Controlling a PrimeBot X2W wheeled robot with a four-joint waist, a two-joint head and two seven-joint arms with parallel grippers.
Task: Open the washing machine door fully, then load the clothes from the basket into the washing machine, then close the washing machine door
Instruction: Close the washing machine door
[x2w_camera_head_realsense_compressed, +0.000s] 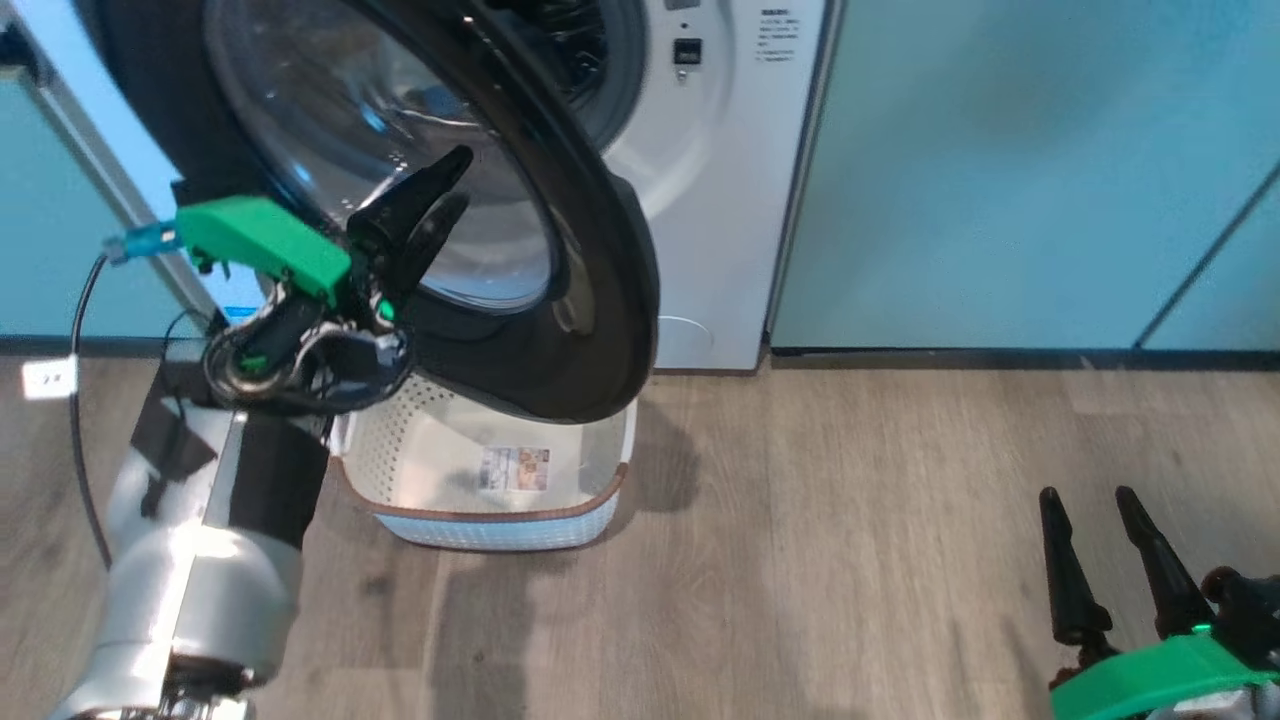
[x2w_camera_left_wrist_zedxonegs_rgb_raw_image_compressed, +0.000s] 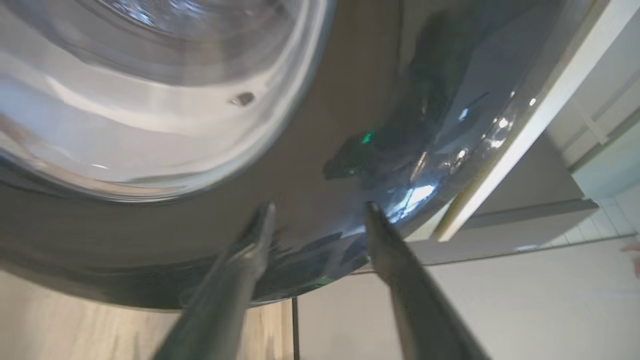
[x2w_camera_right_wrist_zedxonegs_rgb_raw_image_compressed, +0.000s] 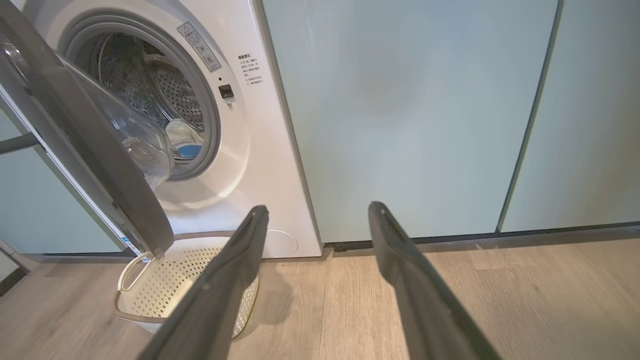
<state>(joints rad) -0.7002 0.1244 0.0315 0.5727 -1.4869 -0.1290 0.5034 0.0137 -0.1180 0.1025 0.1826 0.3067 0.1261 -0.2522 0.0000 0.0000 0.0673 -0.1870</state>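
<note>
Left gripper (x2w_camera_head_realsense_compressed: 448, 185): your two dark fingers stand apart with nothing between them. The wrist camera shows the gap plainly.
Left fingertips (x2w_camera_left_wrist_zedxonegs_rgb_raw_image_compressed: 262, 220): they sit right at the glossy black rim. You cannot tell from these views whether they touch it.
Washing machine door (x2w_camera_head_realsense_compressed: 600, 300): directly ahead of your left gripper, swung out from the machine and standing partly open. The fingers lie across the outer face, over the lower part of the clear glass bowl. The wrist camera has the glass bowl up and to the left of the tips and the dark rim (x2w_camera_left_wrist_zedxonegs_rgb_raw_image_compressed: 300, 165) just past them.
Basket (x2w_camera_head_realsense_compressed: 500, 515): below your left gripper and beside the left forearm, on the floor. The door's lower rim hangs over its back part. A label (x2w_camera_head_realsense_compressed: 515, 468) shows on its bottom.
Washing machine (x2w_camera_head_realsense_compressed: 720, 200): behind the door, beyond your left fingers, white front facing you.
Clothes (x2w_camera_right_wrist_zedxonegs_rgb_raw_image_compressed: 182, 137): a pale piece and a small blue piece lie low in the steel drum, seen from the right wrist camera past the door's edge.
Right gripper (x2w_camera_head_realsense_compressed: 1090, 500): well apart from the door, low over the wood floor (x2w_camera_head_realsense_compressed: 800, 500), fingers spread wide and holding nothing.
Ahead of the right gripper: pale-green cabinets (x2w_camera_right_wrist_zedxonegs_rgb_raw_image_compressed: 400, 100), with the machine and basket off to its left.
</note>
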